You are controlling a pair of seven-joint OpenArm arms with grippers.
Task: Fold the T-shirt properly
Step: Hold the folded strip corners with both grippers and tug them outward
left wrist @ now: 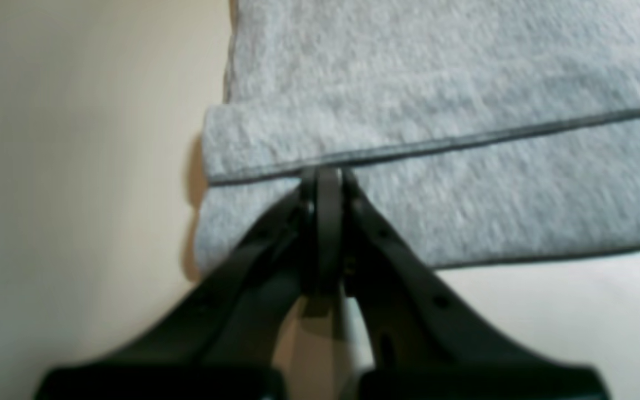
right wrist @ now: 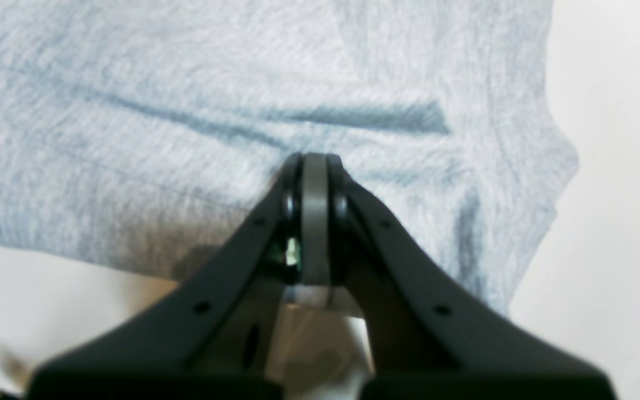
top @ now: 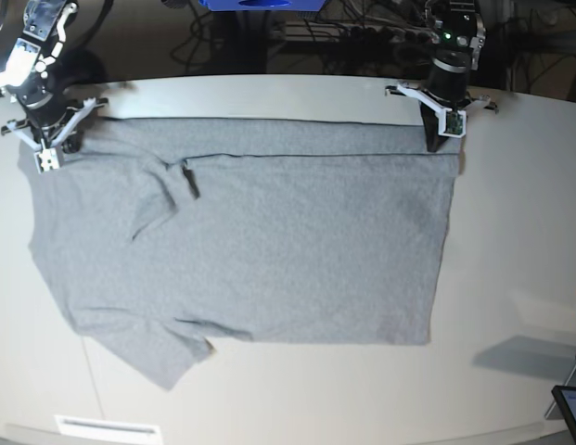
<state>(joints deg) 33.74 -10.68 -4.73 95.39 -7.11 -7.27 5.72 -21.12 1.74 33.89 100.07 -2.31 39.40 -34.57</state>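
The heather-grey T-shirt (top: pixel 269 250) lies spread flat on the pale table (top: pixel 519 213), plain side up. A narrow strip along its far edge is folded over. One sleeve (top: pixel 162 357) sticks out at the front left. The other sleeve (top: pixel 162 185) lies folded onto the body. My left gripper (top: pixel 443 141) is at the far right corner, shut, its tips above the hem of the folded strip (left wrist: pixel 328 175). My right gripper (top: pixel 48 156) is at the far left corner, shut on puckered cloth (right wrist: pixel 314 161). No print shows.
Cables and equipment (top: pixel 362 28) run behind the table's far edge. A dark flat device (top: pixel 570 406) pokes in at the front right corner. A white label (top: pixel 107 428) sits at the front edge. Bare tabletop surrounds the shirt on the right and in front.
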